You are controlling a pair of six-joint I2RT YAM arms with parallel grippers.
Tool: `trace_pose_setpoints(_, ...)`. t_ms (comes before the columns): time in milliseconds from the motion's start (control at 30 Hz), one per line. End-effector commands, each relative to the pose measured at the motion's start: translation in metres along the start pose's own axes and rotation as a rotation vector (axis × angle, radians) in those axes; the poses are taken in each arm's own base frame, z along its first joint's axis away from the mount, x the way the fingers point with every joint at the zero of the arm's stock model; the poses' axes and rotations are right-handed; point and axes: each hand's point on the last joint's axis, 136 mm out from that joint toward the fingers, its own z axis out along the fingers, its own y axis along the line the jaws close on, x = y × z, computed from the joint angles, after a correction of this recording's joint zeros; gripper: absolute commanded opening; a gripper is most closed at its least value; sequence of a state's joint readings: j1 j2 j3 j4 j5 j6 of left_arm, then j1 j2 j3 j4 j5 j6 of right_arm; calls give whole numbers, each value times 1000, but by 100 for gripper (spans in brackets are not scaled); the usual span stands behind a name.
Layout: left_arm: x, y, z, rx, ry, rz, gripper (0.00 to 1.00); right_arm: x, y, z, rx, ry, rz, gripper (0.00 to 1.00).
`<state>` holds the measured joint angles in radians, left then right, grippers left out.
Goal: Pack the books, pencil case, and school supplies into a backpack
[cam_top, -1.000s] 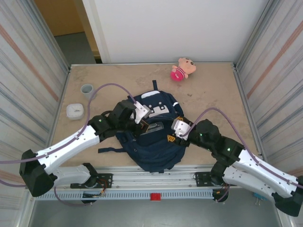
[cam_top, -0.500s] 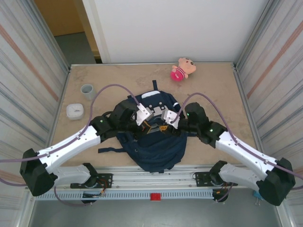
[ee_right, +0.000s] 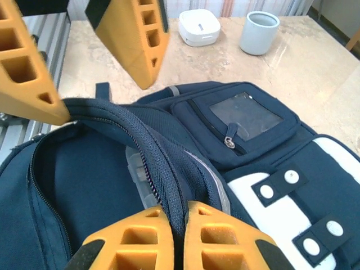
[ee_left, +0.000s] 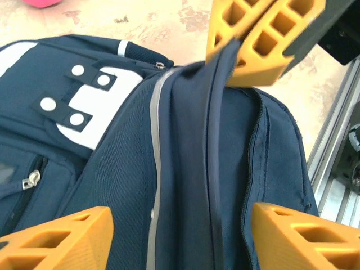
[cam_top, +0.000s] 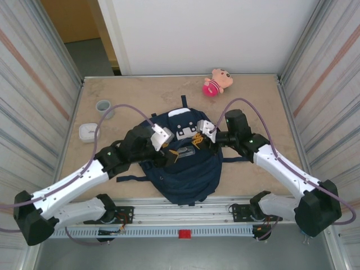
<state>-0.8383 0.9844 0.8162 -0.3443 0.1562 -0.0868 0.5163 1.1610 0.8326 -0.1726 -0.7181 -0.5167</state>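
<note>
Backpack lies mid-tabletop. Right tool pinches its rim; left tool hovers spread beside it. Risk: fabric may slip from the pinch, letting the opening fall shut.

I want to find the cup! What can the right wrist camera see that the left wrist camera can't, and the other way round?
Extra in the right wrist view: the grey cup, the white box and a clear-window pocket. Extra in the left wrist view: a pink bit of the plush toy. Both have the navy backpack, its white patch with snaps, the right pincer pinching the bag's zipper edge, and the left pincer open.
</note>
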Motion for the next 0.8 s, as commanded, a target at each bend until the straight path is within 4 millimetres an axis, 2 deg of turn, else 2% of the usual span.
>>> trace_pose_setpoints(0,14,12,-6,-48,-25,-95,68,-34,-9,-6,-14,-99,-67,0)
trace_pose_setpoints(300,43,27,-25,-63,-128,-204,72,-38,-21,-3,-39,-108,-46,0)
trace_pose_setpoints(433,63,28,-17,-46,-96,-206,71,-39,-22,-2,-46,-111,-43,0)
trace_pose_setpoints(667,80,14,0,51,-32,-178,69,-41,-28,-2,-30,-103,-25,0)
trace_pose_setpoints(767,88,19,6,31,-19,-187,68,-42,-29,-1,-34,-106,-21,0)
